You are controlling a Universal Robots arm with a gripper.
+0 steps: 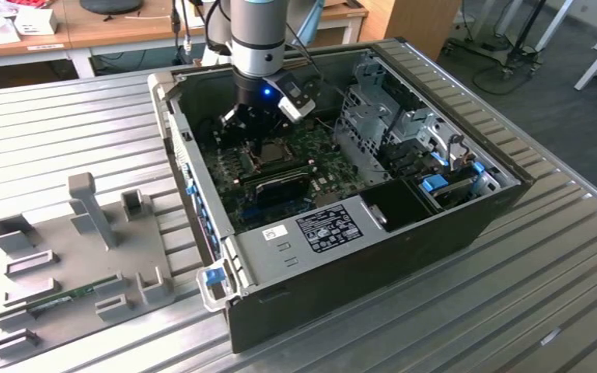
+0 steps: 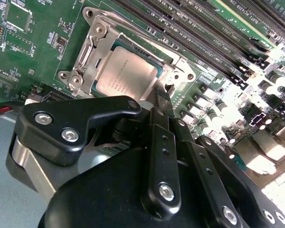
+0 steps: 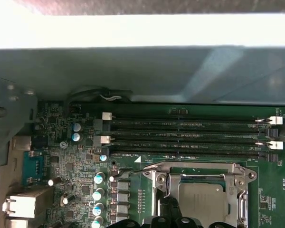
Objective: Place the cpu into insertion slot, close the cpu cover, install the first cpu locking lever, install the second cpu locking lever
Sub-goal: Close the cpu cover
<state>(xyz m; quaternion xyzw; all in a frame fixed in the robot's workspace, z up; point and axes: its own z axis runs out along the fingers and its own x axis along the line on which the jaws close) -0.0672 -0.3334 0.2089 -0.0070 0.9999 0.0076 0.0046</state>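
The cpu [image 2: 126, 71] [image 3: 202, 199] lies flat in the insertion slot [image 2: 137, 47] on the green motherboard [image 1: 319, 155]. The silvery cpu cover [image 2: 102, 35] [image 3: 237, 178] is folded down around it, and the chip's metal top shows through the hollow centre. A thin wire locking lever [image 3: 133, 169] sticks out beside the socket. My gripper [image 2: 162, 97] [image 1: 249, 124] [image 3: 171, 216] hangs low inside the open computer case, its black fingers [image 2: 161, 142] drawn together. Their tips are at the socket's edge, right by the cover's corner. What the tips touch is hidden.
Long black memory slots [image 3: 180, 137] [image 2: 204, 42] run beside the socket. Capacitors [image 3: 99, 190] stand close by. The case wall [image 3: 133, 71] and a metal drive cage [image 1: 403, 132] hem in the board. A grey fixture plate [image 1: 71, 256] lies on the slatted table at the exterior view's left.
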